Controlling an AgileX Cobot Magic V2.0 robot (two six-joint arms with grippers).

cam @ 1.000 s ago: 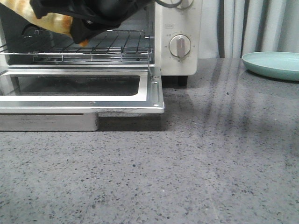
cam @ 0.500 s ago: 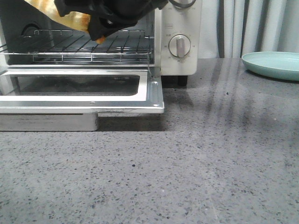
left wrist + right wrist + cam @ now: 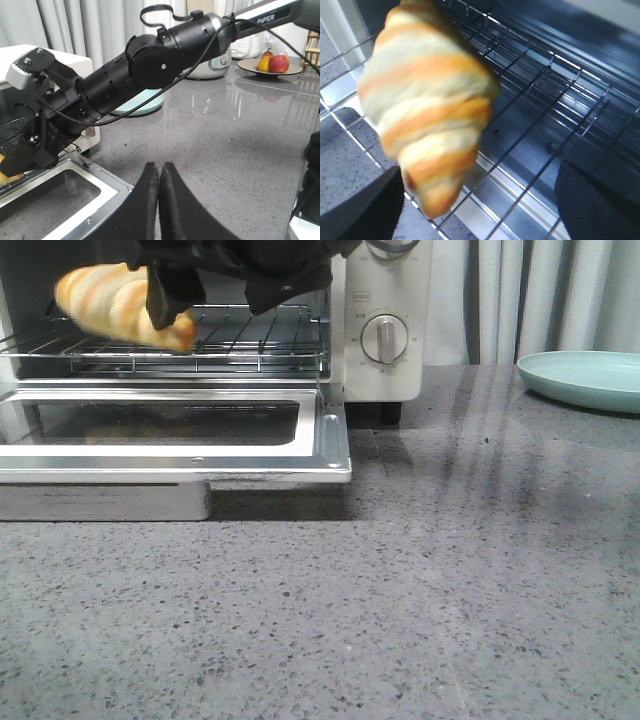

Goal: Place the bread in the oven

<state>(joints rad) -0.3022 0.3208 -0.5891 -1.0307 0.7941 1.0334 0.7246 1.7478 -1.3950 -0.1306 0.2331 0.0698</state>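
Note:
The bread [image 3: 110,302], a golden roll with cream stripes, sits low over the left front of the wire rack [image 3: 250,340] inside the white oven [image 3: 385,300]. The oven's glass door [image 3: 330,450] hangs open and flat. In the right wrist view the bread [image 3: 427,115] is blurred. My right gripper [image 3: 480,169] is open, with its fingers wide apart on either side and not pressing the bread. In the front view the right gripper [image 3: 215,285] hovers at the oven mouth, partly covering the bread. My left gripper [image 3: 159,167] is open and empty above the counter beside the door corner.
A pale green plate [image 3: 585,378] stands at the back right of the grey speckled counter [image 3: 400,590]. A metal tray [image 3: 100,502] lies under the open door. The left wrist view shows the right arm [image 3: 150,65] reaching into the oven, and a fruit dish [image 3: 270,65] far off.
My right gripper has opened and let go of the bread. The bread has come down from near the oven's ceiling to the rack, and the gripper has stayed near the top of the oven mouth.

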